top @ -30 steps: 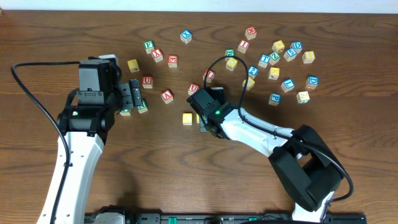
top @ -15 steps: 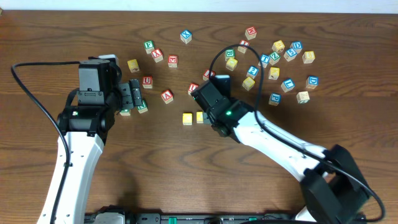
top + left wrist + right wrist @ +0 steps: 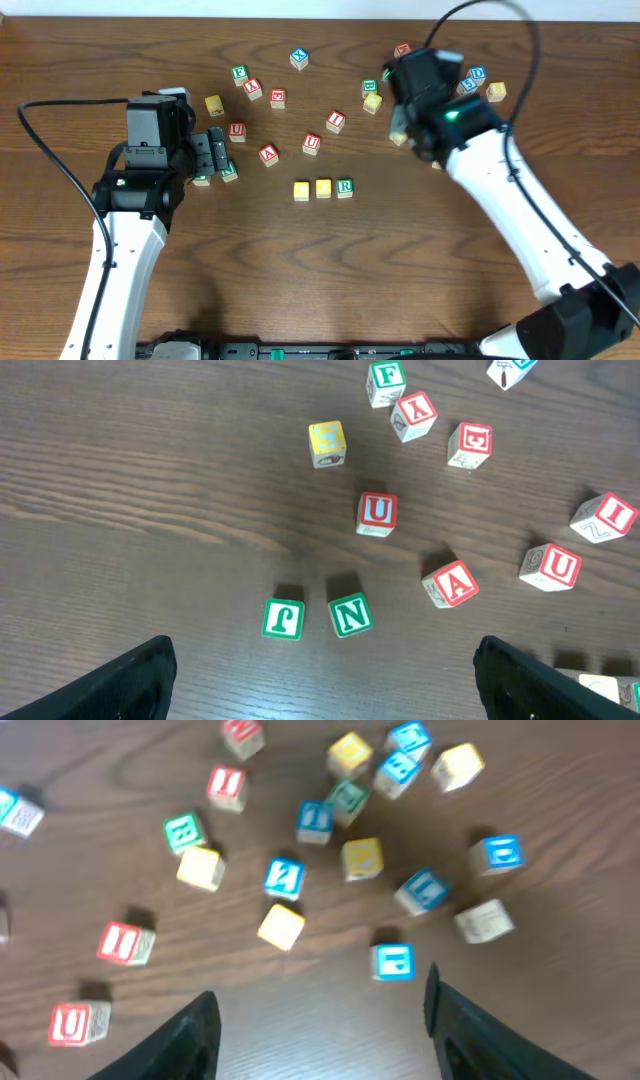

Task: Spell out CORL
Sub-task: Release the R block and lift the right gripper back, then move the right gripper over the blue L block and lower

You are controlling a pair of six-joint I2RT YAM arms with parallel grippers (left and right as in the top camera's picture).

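Green R block (image 3: 344,187) sat last in a three-block row (image 3: 323,188).
I saw my right tool (image 3: 320,1020) partly open and empty, well up-right of that block; left tool (image 3: 325,675) spread wide and empty, well left of it.

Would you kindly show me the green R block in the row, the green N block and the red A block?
green R block (image 3: 344,187): overhead, top face.
green N block (image 3: 350,614): left wrist, lettered face.
red A block (image 3: 452,582): left wrist, lettered face.
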